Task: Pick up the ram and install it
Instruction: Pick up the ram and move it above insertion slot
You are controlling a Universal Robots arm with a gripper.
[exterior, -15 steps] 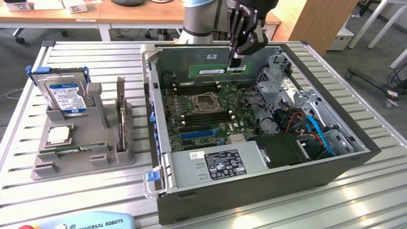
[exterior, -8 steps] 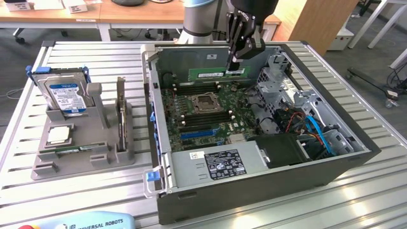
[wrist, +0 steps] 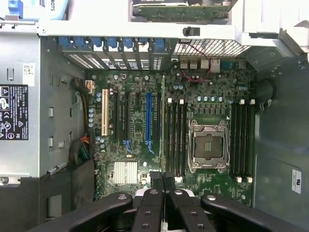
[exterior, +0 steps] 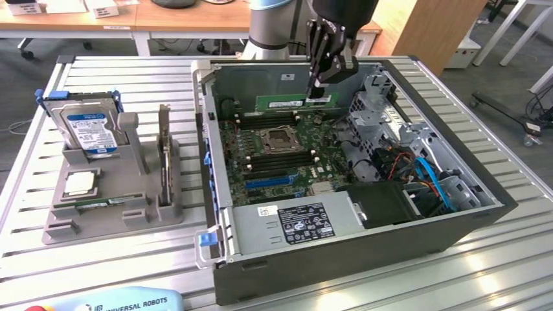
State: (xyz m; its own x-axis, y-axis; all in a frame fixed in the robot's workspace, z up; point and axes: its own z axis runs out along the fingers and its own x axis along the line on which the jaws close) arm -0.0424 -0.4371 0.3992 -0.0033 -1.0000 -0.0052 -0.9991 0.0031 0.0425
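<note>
We see the ram [exterior: 281,103], a thin green circuit-board stick with a pale sticker, held level in the air over the green motherboard [exterior: 259,159], upper middle of the exterior frame. The black gripper [exterior: 318,97] is clamped on the end of the ram towards the exterior view's right. The silver robot arm [exterior: 272,26] rises behind it at the top centre.

In the wrist view the ram [wrist: 162,125] shows edge-on as a thin line running out from the closed gripper [wrist: 163,178]. It lines up beside the black memory slots [wrist: 176,140], next to the silver CPU socket [wrist: 208,146]. We can't tell whether it touches the board.

The motherboard sits in an open dark grey PC case [exterior: 346,259] lying on its side. A silver power supply [exterior: 294,223] is at the lower middle of the frame.

- **Surface:** a slatted aluminium table [exterior: 484,272].
- **Exterior view's left:** a grey moulded parts holder [exterior: 129,214] carries a blue-labelled silver hard drive [exterior: 90,129] and a dark upright card [exterior: 164,146].
- **Bottom left:** a pale blue teach pendant [exterior: 121,301].
- **Room:** wooden desks [exterior: 173,16] upper left, a wooden panel [exterior: 423,26] upper right, and grey carpet [exterior: 509,71] at the right edge.
</note>
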